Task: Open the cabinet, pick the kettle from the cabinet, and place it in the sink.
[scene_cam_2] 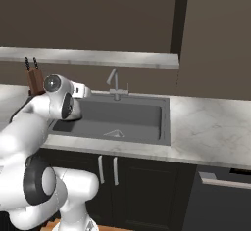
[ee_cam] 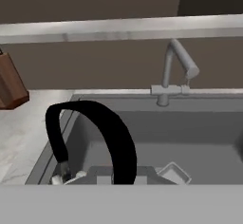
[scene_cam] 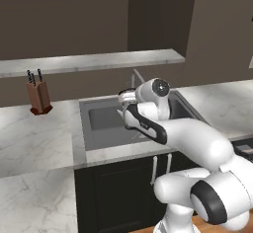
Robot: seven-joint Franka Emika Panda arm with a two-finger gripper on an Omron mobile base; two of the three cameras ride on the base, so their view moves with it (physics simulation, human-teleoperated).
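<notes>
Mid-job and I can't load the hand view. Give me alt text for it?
A thin black arched kettle handle rises close in front of the camera, over the grey sink, with the kettle's body out of frame below. A slim metal faucet stands at the basin's back edge beneath a pale shelf, and a brown knife block sits at the left edge.

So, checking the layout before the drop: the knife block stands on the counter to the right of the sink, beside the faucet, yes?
Not quite: the knife block stands on the counter left of the sink, away from the faucet at the basin's back rim. The left base view shows it.
</notes>
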